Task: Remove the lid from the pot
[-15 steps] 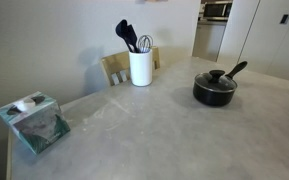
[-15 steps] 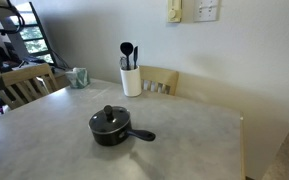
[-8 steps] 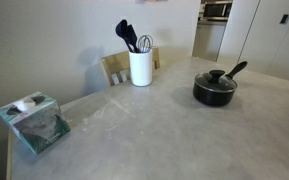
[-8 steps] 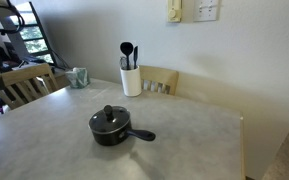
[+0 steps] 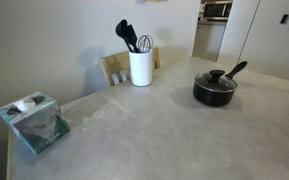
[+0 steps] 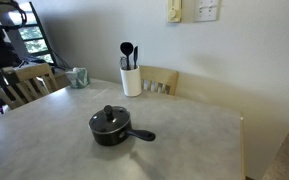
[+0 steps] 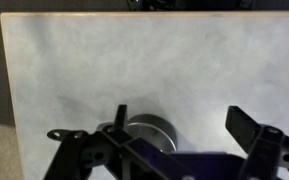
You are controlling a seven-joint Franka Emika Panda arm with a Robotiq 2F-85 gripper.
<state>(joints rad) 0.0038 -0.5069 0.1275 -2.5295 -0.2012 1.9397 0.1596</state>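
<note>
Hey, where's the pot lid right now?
The lid sits closed on the black pot, knob up, in both exterior views. The pot stands on the grey table, apart from the white utensil crock near the wall.

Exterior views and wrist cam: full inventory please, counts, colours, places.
table: 1, pale grey, centre.
pot: 1, black, on the table, handle angled up.
lid: 1, dark with black knob, seated on the pot.
crock: 1, white, table's wall edge, holds dark utensils.
tissue box: 1, teal, table corner.
chairs: 2, wooden, at table edges.
wall plates: 2, pale, wall above crock.
hand: 1, dark, fingers apart, nothing held, above the table in wrist view.
</note>
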